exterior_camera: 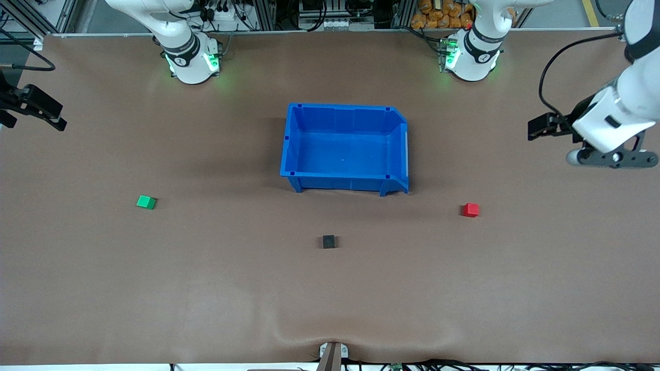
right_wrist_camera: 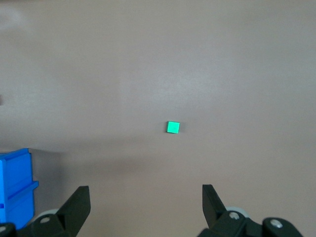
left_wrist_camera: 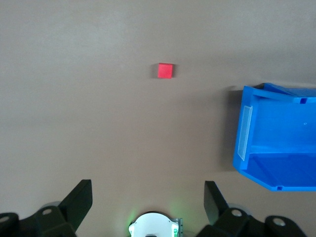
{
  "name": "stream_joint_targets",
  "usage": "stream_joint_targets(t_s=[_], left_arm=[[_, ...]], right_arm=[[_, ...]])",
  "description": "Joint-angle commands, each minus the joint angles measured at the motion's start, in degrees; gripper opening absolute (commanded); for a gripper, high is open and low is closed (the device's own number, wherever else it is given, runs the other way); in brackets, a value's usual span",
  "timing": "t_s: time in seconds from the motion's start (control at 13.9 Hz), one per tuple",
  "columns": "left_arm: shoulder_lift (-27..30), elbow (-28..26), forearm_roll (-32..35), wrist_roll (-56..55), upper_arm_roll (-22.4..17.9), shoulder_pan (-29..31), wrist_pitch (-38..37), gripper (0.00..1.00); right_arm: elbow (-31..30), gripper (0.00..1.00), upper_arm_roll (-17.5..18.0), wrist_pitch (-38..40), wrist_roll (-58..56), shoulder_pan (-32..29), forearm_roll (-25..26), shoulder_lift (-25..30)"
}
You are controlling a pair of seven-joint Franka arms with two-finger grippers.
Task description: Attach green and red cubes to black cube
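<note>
The green cube (exterior_camera: 146,202) lies on the brown table toward the right arm's end; it also shows in the right wrist view (right_wrist_camera: 173,128). The red cube (exterior_camera: 470,209) lies toward the left arm's end and shows in the left wrist view (left_wrist_camera: 165,70). The black cube (exterior_camera: 328,241) lies between them, nearer the front camera than the blue bin; neither wrist view shows it. My left gripper (left_wrist_camera: 147,197) is open and empty, high over the table's left-arm end (exterior_camera: 541,128). My right gripper (right_wrist_camera: 145,201) is open and empty, high over the right-arm end (exterior_camera: 44,109).
An empty blue bin (exterior_camera: 289,154) stands mid-table, farther from the front camera than the black cube. It also shows in the left wrist view (left_wrist_camera: 244,143) and its corner in the right wrist view (right_wrist_camera: 15,182). Both arm bases stand along the table's edge farthest from the camera.
</note>
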State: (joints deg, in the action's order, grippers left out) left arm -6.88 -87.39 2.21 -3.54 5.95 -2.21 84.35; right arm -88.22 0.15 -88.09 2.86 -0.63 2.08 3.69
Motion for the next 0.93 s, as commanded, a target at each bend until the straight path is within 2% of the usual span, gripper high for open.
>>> stream_joint_targets(t_s=[0.0, 0.29, 0.43, 0.65, 0.86], left_arm=[[-3.7, -0.9, -0.9, -1.2, 0.6, -0.1, 3.0, 1.0], [-5.0, -10.8, -0.9, -1.8, 0.6, 0.6, 16.6, 1.0], [-8.0, -14.2, -0.9, -2.0, 0.6, 0.6, 24.2, 1.0], [-14.3, -15.3, -0.8, -2.0, 0.4, 0.7, 32.0, 1.0], [-18.3, -15.6, -0.7, -2.0, 0.4, 0.6, 35.9, 1.0]], right_arm=[[1.6, 1.0, 0.1, 0.9, 0.0, 0.0, -0.8, -2.3], [1.6, 1.0, 0.1, 0.9, -0.2, -0.3, -0.8, -4.6], [1.4, 1.0, 0.0, 1.0, 0.3, -0.1, -0.8, -4.7], [1.0, 1.0, 0.0, 0.5, 0.3, 0.0, -0.8, -8.0], [1.2, 1.0, 0.1, 0.3, 0.4, -0.2, -0.9, -9.6]])
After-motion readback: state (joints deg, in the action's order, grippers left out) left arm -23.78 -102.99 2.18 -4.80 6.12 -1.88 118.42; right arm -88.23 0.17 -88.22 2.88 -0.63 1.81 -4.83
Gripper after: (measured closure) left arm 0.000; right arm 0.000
